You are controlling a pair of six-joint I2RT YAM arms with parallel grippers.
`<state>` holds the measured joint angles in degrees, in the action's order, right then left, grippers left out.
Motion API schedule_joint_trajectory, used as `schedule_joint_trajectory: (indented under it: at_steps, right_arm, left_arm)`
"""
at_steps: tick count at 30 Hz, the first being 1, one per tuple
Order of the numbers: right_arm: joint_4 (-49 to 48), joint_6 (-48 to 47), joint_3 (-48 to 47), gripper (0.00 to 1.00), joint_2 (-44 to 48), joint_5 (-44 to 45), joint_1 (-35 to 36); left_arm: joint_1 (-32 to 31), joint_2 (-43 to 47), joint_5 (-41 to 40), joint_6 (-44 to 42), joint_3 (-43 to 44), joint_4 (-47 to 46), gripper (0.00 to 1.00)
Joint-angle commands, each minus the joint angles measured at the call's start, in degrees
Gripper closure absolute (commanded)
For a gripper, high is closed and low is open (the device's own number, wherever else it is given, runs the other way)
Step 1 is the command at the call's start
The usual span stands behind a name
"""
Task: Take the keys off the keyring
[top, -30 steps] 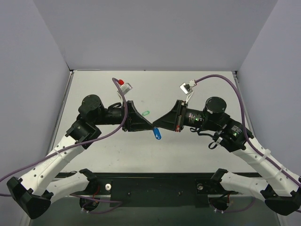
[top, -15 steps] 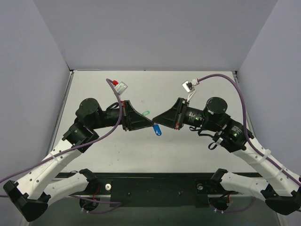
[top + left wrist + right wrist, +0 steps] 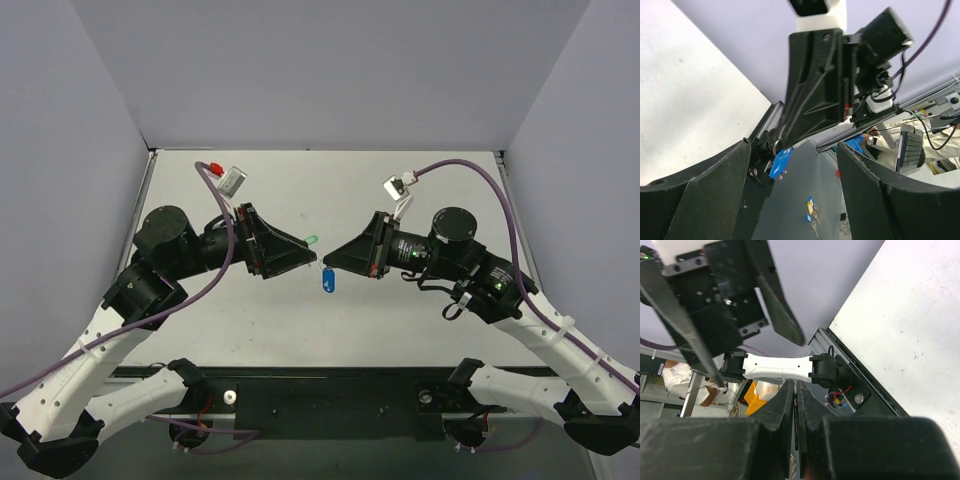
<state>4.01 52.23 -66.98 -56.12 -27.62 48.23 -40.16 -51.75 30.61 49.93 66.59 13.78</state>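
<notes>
From my seat at the controls, the keyring (image 3: 328, 281) is the nearest piece of the action: its blue tag hangs free above the table (image 3: 420, 320), tilted, with its ring end up. Just above the keyring, the right gripper (image 3: 327, 258) has its tip at the ring. On the right wrist feed its fingers (image 3: 780, 410) are pressed together with only a hairline slit between them, so I read that claw as pinched onto the keyring's ring. Just left of the keyring, the left gripper (image 3: 316, 262) points in toward it, tip to tip with the other claw. Its fingers (image 3: 715, 190) are spread wide on the left wrist feed and frame the dangling blue tag without touching it. Beyond the keyring, a little to the left and past both tips, a green tag (image 3: 312, 240) lies flat on the table, apart from both claws.
</notes>
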Motion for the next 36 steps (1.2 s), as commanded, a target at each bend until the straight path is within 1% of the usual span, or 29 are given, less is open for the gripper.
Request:
schedule_joint_trajectory:
  at_steps: [1,3,4,5,6,8,10,13,14,19,25,30,32,36]
  right_arm:
    - [-0.41,-0.99,0.01,1.0,0.75,-1.82,0.38]
    - [-0.41,-1.34,-0.34,1.0,0.66,-3.67,0.29]
    - [-0.15,-1.95,-0.87,1.0,0.48,-5.24,0.38]
    - [0.2,-2.3,-1.04,1.0,0.4,-5.95,0.38]
    - [1.17,-3.35,-1.66,1.0,0.4,-7.61,0.38]
    - [1.35,-4.41,-2.01,1.0,0.31,-10.43,0.38]
    - [1.0,-5.03,-2.01,1.0,0.39,-12.81,0.38]
    - [1.17,-5.64,-2.45,1.0,0.31,-14.3,0.38]
    - [1.17,-5.73,-2.54,1.0,0.31,-14.39,0.38]
    - [1.17,-6.08,-3.16,1.0,0.04,-13.43,0.38]
    - [-0.31,-5.47,-3.94,1.0,-0.92,-13.16,0.38]
    - [-2.16,-4.33,-4.56,1.0,-1.97,-12.99,0.46]
    - [-2.86,-3.89,-4.82,1.0,-2.24,-12.99,0.46]
    - [-3.57,-3.62,-4.83,1.0,-2.68,-12.9,0.82]
  left_arm:
    - [0.43,-0.02,1.46,-5.27,5.48,3.0,0.2]
    - [0.7,-1.86,4.53,-7.99,7.84,4.32,0.21]
    - [1.13,-2.3,7.33,-8.7,8.38,4.76,0.21]
    - [1.31,-2.92,9.45,-9.41,8.99,5.29,0.24]
    - [1.84,-4.14,13.64,-10.98,9.78,5.2,0.26]
    - [2.37,-5.47,17.97,-12.49,10.58,5.73,0.3]
    - [2.89,-6.61,19.83,-14.68,11.72,7.66,0.31]
    - [3.42,-7.66,21.33,-16.97,11.9,9.77,0.36]
    - [3.6,-7.84,22.2,-17.23,11.81,10.12,0.4]
    - [3.6,-8.63,23.44,-18.64,10.5,10.83,0.46]
    - [3.6,-8.11,25.72,-16.45,7.6,6.45,0.51]
    - [3.6,-8.2,26.17,-15.22,6.71,5.12,0.55]
    - [3.51,-8.2,25.99,-14.78,6.45,4.68,0.58]
    - [3.6,-8.11,26.34,-13.02,5.57,2.13,0.67]
